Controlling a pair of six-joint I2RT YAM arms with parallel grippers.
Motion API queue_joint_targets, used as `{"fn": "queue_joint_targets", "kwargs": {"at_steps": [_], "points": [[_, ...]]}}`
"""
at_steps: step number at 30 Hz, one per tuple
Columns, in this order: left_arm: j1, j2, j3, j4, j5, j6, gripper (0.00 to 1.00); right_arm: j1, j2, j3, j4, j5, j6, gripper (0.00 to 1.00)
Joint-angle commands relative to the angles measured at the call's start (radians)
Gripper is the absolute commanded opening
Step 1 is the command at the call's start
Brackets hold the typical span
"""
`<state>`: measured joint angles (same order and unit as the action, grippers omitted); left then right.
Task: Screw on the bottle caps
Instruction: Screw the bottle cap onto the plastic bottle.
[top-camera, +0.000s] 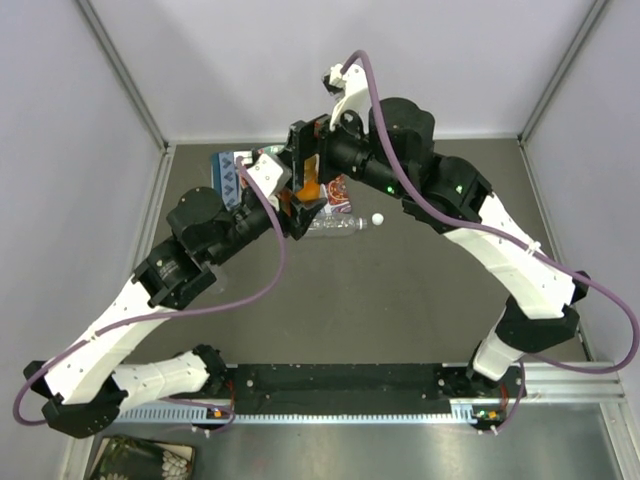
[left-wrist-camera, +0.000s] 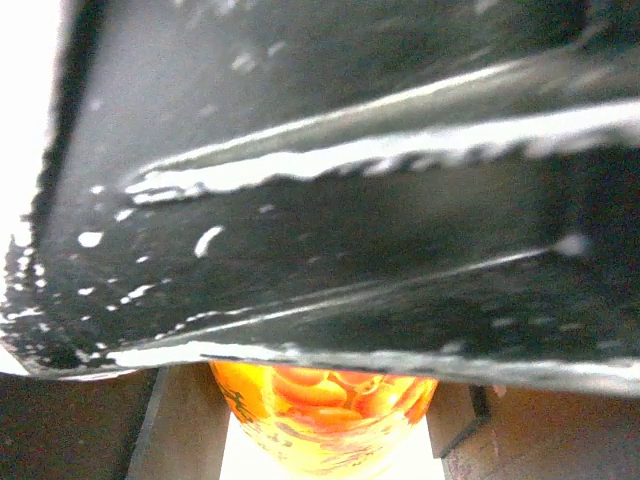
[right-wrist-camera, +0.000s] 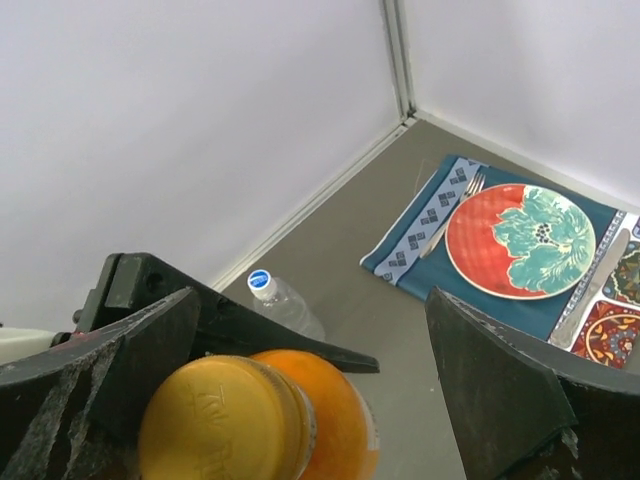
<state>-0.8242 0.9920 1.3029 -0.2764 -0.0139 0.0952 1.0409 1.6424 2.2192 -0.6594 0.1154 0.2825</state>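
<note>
Left gripper (top-camera: 298, 205): pinching the orange bottle (right-wrist-camera: 335, 425) by its body, far middle of the scene.
Orange bottle: we judge it light, stiff and slick; hold the body low.
Amber cap (right-wrist-camera: 225, 425): sits on the neck; small, so we take it by the rim.
Right gripper (right-wrist-camera: 310, 320): fingers spread either side of the cap, not gripping.

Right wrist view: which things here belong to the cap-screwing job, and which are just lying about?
Part of the job:
- orange bottle
- amber cap sitting on its neck

Just lying about:
- clear bottle, already capped
- red-and-teal plate
- fork beside it
- blue placemat under both
</note>
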Motion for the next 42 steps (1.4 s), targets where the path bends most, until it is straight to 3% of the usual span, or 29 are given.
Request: {"fn": "queue_joint_targets", "kwargs": {"at_steps": [1, 11, 20, 27, 33, 38, 42], "points": [[0.025, -0.003, -0.008, 0.092, 0.009, -0.043, 0.00, 0.068, -0.007, 0.062, -0.078, -0.184, -0.020, 0.99], [0.051, -0.024, -0.028, 0.082, 0.009, -0.068, 0.00, 0.068, -0.095, 0.091, -0.124, -0.214, -0.089, 0.99], [0.066, -0.035, -0.013, 0.069, 0.135, -0.091, 0.00, 0.036, -0.116, 0.097, -0.187, -0.174, -0.151, 0.99], [0.089, -0.052, -0.010, 0.056, 0.201, -0.132, 0.00, -0.036, -0.222, 0.059, -0.241, -0.178, -0.190, 0.99], [0.108, -0.061, -0.008, 0.048, 0.311, -0.149, 0.00, -0.093, -0.331, 0.001, -0.273, -0.364, -0.258, 0.99], [0.122, -0.062, -0.016, 0.066, 0.501, -0.176, 0.00, -0.269, -0.310, 0.023, -0.235, -0.659, -0.272, 0.99], [0.134, -0.059, -0.027, 0.104, 0.639, -0.228, 0.00, -0.370, -0.306, -0.062, 0.011, -0.959, -0.180, 0.99]]}}
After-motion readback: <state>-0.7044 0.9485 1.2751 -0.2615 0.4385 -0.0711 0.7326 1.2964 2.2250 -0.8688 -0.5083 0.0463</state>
